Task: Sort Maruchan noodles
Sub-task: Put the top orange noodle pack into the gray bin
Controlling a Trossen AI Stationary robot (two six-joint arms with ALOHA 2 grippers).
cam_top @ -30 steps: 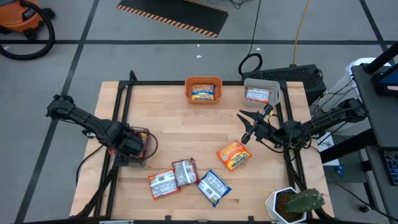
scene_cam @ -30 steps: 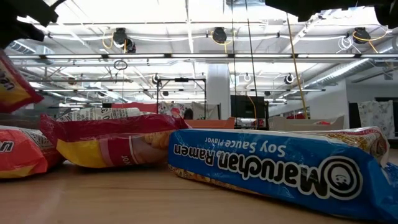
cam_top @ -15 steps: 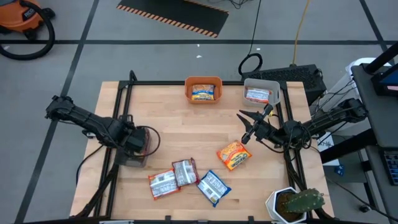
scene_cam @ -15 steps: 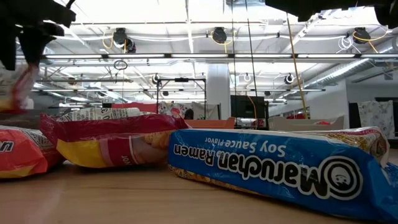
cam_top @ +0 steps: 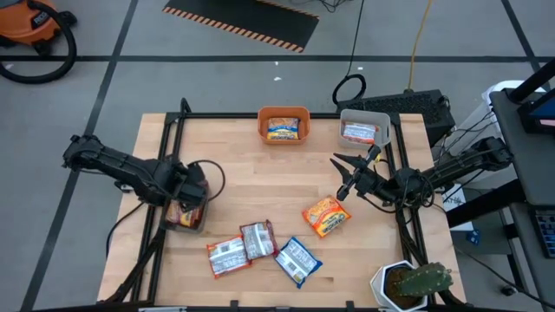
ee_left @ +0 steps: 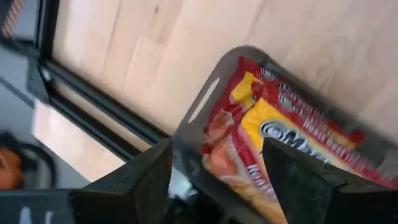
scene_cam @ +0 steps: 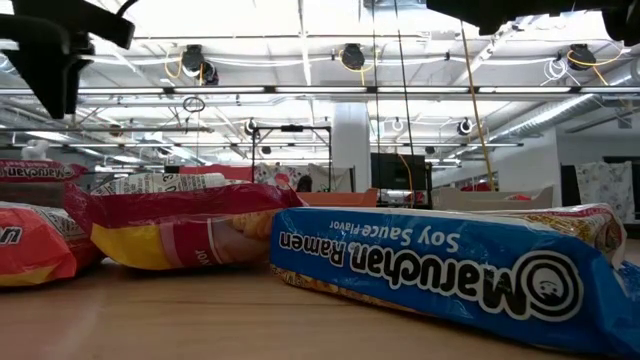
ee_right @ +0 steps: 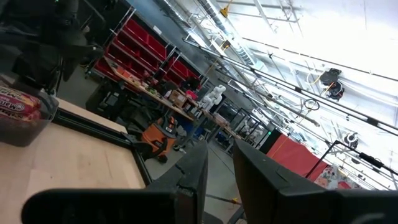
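Observation:
My left gripper [cam_top: 191, 198] stands open above the clear bin [cam_top: 184, 218] at the table's left edge, its fingers pointing steeply down. A red-and-yellow noodle packet [ee_left: 280, 143] lies flat in that bin, below the open gripper [ee_left: 217, 186] and clear of it. My right gripper [cam_top: 341, 178] hangs over the table's right half, pointing left and slightly upward, open by a narrow gap [ee_right: 219, 171] with nothing in it. An orange packet [cam_top: 325, 215] lies flat just near of it. Three more packets [cam_top: 257, 240] lie together near the front edge.
An orange bin [cam_top: 284, 113] and a grey bin [cam_top: 364, 116] stand at the far edge, each with a packet inside. A potted cactus [cam_top: 416, 282] sits at the near right corner. Black frame rails [cam_top: 165, 165] run along the table's left and right sides.
My left gripper has opened and rolled about its own axis above the clear bin, shifting slightly toward the far edge. The red-and-yellow packet it held has dropped from the fingers and now lies in the bin.

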